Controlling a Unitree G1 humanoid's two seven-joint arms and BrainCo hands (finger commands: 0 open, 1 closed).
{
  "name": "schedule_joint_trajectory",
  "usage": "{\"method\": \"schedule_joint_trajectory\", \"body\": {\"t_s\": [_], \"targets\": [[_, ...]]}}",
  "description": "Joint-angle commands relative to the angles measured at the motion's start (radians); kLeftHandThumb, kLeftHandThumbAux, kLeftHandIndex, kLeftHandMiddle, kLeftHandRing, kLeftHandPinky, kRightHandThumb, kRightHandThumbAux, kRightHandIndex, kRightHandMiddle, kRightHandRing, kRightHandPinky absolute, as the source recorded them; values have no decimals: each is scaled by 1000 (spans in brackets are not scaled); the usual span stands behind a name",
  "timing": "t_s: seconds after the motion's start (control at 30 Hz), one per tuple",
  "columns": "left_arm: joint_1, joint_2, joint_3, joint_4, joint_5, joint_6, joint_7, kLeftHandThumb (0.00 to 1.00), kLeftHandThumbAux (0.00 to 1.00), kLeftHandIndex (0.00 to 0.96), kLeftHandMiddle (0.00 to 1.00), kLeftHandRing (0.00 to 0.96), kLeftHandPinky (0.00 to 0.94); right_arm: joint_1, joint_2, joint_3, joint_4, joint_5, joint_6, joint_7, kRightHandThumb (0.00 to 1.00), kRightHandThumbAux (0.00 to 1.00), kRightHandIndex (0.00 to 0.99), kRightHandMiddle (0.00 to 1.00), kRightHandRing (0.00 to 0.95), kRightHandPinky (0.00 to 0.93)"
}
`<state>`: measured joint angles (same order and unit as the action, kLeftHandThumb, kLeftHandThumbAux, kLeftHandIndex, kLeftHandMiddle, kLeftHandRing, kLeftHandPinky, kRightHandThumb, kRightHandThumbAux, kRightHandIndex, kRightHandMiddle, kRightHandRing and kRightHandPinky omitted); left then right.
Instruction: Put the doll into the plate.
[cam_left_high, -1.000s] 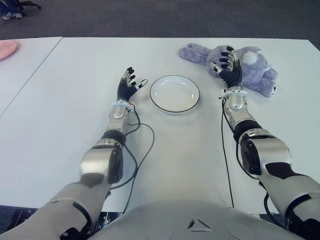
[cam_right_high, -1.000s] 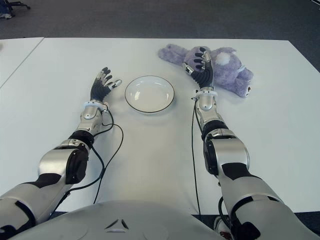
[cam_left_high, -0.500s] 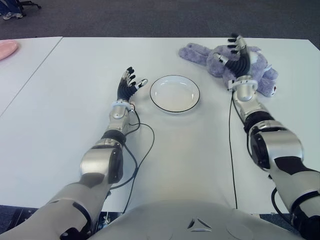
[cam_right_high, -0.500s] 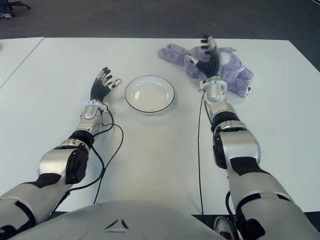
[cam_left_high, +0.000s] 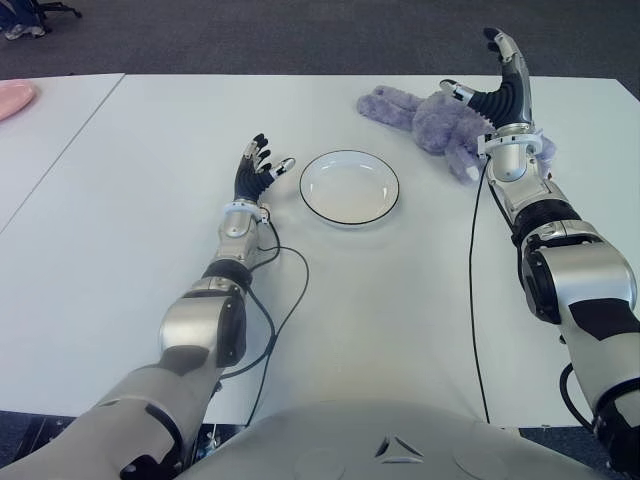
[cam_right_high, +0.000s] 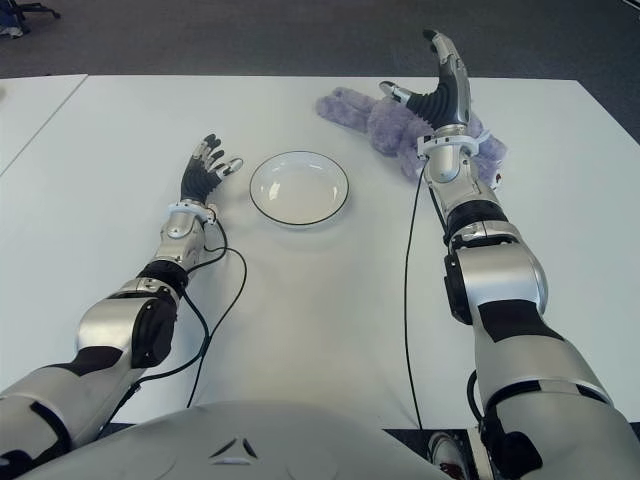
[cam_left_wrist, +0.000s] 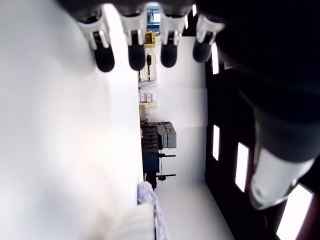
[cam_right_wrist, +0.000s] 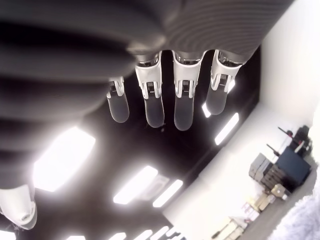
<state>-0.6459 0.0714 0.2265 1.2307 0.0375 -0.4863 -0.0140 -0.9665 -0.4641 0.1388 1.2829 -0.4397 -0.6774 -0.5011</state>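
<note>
Fingers: right hand (cam_left_high: 503, 80) fingers (cam_right_wrist: 154, 102) straight, spread, empty, raised over the doll; left hand (cam_left_high: 256, 172) fingers (cam_left_wrist: 137, 47) relaxed, empty, left of the plate.
Doll (cam_left_high: 425, 115): one, purple, furry plush, upper right on the table (cam_left_high: 130, 230).
Plate (cam_left_high: 349, 187): one, round, white, dark-rimmed, centre.
</note>
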Motion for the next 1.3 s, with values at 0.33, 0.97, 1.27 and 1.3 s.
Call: {"method": "schedule_joint_trajectory", "body": {"t_s": [0.33,0.97,1.27,1.3], "targets": [[183,-47,2,133,2,173,-3,0,662,22,74,79,98,-13,-90,85,34,-103,59,-33,139,625,139,143,133,134],[190,-49,-21,132,25,149,17,0,585,36,72,77,98,-12,-212,195,64,-215,175,-57,127,706,192,156,144,128],[189,-50,-13,130,17,149,14,0,579,49,83,84,101,9,-248,307,78,-325,263,-61,54,710,207,128,99,57],[189,-50,-12,130,16,149,14,0,578,50,85,84,101,6,-253,317,79,-335,272,-51,52,710,206,124,94,51]]}}
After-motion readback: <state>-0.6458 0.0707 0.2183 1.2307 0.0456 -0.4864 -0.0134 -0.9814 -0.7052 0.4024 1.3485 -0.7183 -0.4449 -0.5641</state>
